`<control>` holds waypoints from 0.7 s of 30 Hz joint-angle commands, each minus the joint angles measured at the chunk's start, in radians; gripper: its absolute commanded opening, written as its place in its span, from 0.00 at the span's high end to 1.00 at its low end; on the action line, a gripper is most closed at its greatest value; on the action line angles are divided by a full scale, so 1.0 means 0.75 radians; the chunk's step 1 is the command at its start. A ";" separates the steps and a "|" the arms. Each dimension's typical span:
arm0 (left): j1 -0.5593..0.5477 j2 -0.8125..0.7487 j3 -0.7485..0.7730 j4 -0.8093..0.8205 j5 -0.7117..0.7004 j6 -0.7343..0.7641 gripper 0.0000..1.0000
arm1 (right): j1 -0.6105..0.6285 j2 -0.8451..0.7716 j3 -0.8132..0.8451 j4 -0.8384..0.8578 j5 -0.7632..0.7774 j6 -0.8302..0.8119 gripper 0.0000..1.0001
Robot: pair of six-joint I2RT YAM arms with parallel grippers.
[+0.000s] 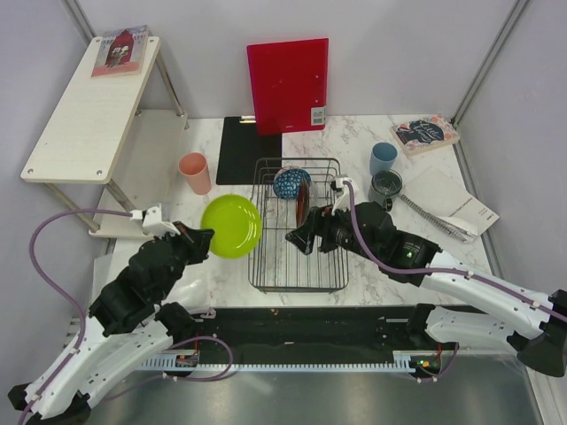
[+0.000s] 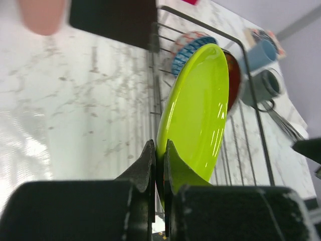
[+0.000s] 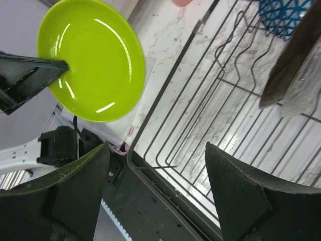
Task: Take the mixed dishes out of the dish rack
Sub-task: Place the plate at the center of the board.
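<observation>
Just beyond the left pincer [image 1: 205, 236], the pink cup [image 1: 195, 173] stands upright on the marble tabletop [image 1: 354, 146]. That pincer is clamped on the near rim of the lime-green dish [image 1: 232, 226], one finger on each face. The dish reaches away from the fingertips to the pincer's right, hollow side up, just outside the left wall of the dish rack [image 1: 252, 257]; whether it touches the tabletop I cannot tell. Further right, the right pincer [image 1: 297, 239] hangs over the middle of the rack with its jaws spread wide and nothing between them. Just beyond it, at the rack's far end, the blue patterned bowl [image 1: 291, 183] sits tipped on edge beside the dark red plate [image 1: 304, 202], which stands upright among the wires. Right of this pincer, outside the rack, the dark grey mug [image 1: 385, 188] stands near the wire wall with the light blue cup [image 1: 383, 158] just behind it.
</observation>
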 commanded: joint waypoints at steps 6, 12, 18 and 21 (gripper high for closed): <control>0.003 0.091 0.170 -0.416 -0.485 -0.305 0.98 | 0.005 -0.124 -0.049 -0.016 0.163 -0.058 0.18; 0.020 0.322 0.211 -0.381 -0.489 -0.280 0.98 | 0.007 -0.193 -0.094 -0.013 0.184 -0.066 0.18; 0.259 0.608 0.264 -0.218 -0.277 -0.133 0.98 | 0.005 -0.271 -0.110 -0.011 0.214 -0.095 0.18; 0.392 0.715 0.246 -0.087 -0.168 -0.090 0.98 | 0.005 -0.306 -0.112 -0.022 0.223 -0.107 0.18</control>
